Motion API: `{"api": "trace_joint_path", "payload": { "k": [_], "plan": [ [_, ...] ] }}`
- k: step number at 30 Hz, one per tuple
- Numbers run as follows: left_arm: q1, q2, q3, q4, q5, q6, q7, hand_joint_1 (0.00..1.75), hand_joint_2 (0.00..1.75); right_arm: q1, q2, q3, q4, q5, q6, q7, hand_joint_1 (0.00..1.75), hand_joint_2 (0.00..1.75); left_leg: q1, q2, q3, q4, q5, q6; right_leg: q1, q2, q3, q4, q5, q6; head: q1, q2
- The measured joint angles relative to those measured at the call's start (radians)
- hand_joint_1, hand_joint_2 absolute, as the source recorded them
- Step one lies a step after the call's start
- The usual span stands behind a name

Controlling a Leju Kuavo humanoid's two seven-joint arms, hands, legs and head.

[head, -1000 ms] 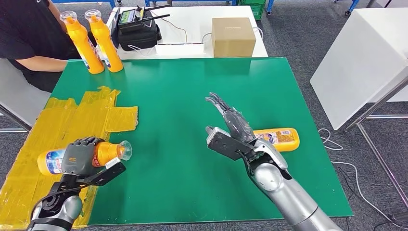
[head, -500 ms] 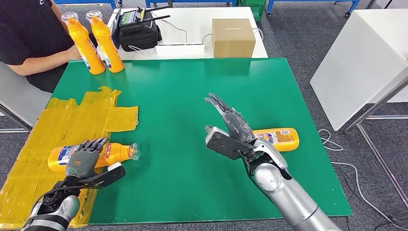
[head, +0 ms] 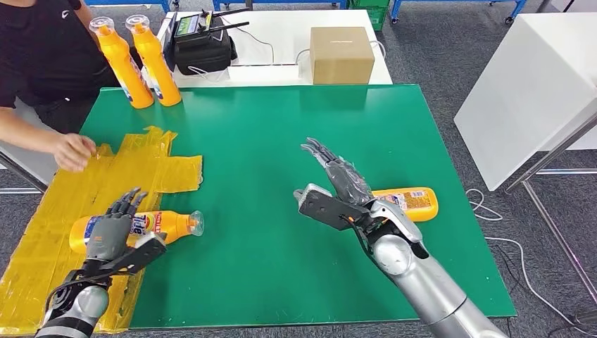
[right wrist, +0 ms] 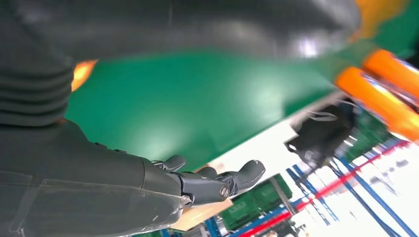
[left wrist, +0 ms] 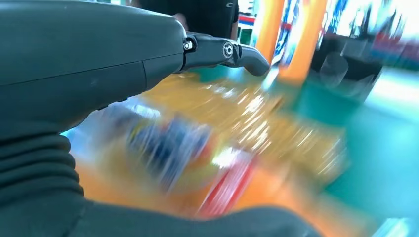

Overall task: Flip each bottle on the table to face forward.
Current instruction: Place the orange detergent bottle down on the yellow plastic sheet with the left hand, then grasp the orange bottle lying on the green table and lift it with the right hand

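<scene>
Green bench (head: 281,141) on grey carpet floor; white tables behind and to the right. Yellow tape patch (head: 84,190) covers the bench's left side.

Near left: left hand (head: 112,229) over the near bottle (head: 165,224), fingers spread and extended, holding nothing. Whether the palm touches the bottle cannot be told. Bottle lies on its side on the tape patch's edge, cap pointing right, label with red and blue print facing up. Left wrist view is motion-blurred; fingers (left wrist: 237,52) straight, bottle label a smear beneath.

Near centre-right: right hand (head: 338,176) raised above the bench, fingers stretched forward and apart, empty. Right wrist view agrees, fingers (right wrist: 217,182) apart over green.

Just right of that hand: second bottle (head: 408,202) lying on its side on the green surface, partly hidden behind the wrist.

Mid left: a person's hand (head: 70,150) hovers above the tape near the bench edge.

Far left corner: two upright bottles (head: 137,63) side by side, touching or nearly so. Beyond, a black bag (head: 203,46) and a cardboard box (head: 341,53) on the white table.
</scene>
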Motion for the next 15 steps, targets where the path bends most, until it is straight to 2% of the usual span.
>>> {"api": "trace_joint_path", "payload": {
  "k": [3, 5, 10, 15],
  "plan": [
    [0.025, -0.044, 0.08, -0.093, 0.334, -0.163, -0.078, 0.0, 0.0, -0.002, -0.046, 0.009, 0.026, 0.047, 0.027, 0.03, 0.0, 1.75, 0.0, -0.001, -0.001, 0.0, 0.0, 0.0, 0.0, 0.0, 0.0, 0.0, 0.0, 0.0, 0.0, 0.0],
    [0.043, -0.066, 0.126, -0.149, 0.448, -0.249, -0.089, 0.0, 0.0, -0.002, -0.075, 0.01, 0.047, 0.067, 0.034, 0.037, 0.0, 1.75, 0.0, -0.001, -0.001, 0.0, 0.0, 0.0, -0.001, 0.0, 0.0, 0.0, 0.0, 0.0, 0.0, 0.0],
    [0.1, -0.11, 0.199, -0.27, 0.539, -0.338, -0.107, 0.0, 0.0, 0.011, -0.156, -0.005, 0.069, 0.103, 0.045, 0.06, 0.0, 1.75, -0.002, -0.001, -0.001, 0.0, -0.001, 0.001, -0.001, -0.001, -0.001, -0.001, 0.0, 0.0, 0.0, 0.0],
    [0.149, -0.143, 0.225, -0.36, 0.56, -0.361, -0.107, 0.0, 0.0, 0.031, -0.234, -0.041, 0.073, 0.135, 0.072, 0.074, 0.0, 1.75, -0.002, -0.002, -0.002, 0.0, -0.001, 0.001, -0.001, -0.001, -0.001, -0.001, 0.0, 0.0, 0.0, 0.0]
  ]
}}
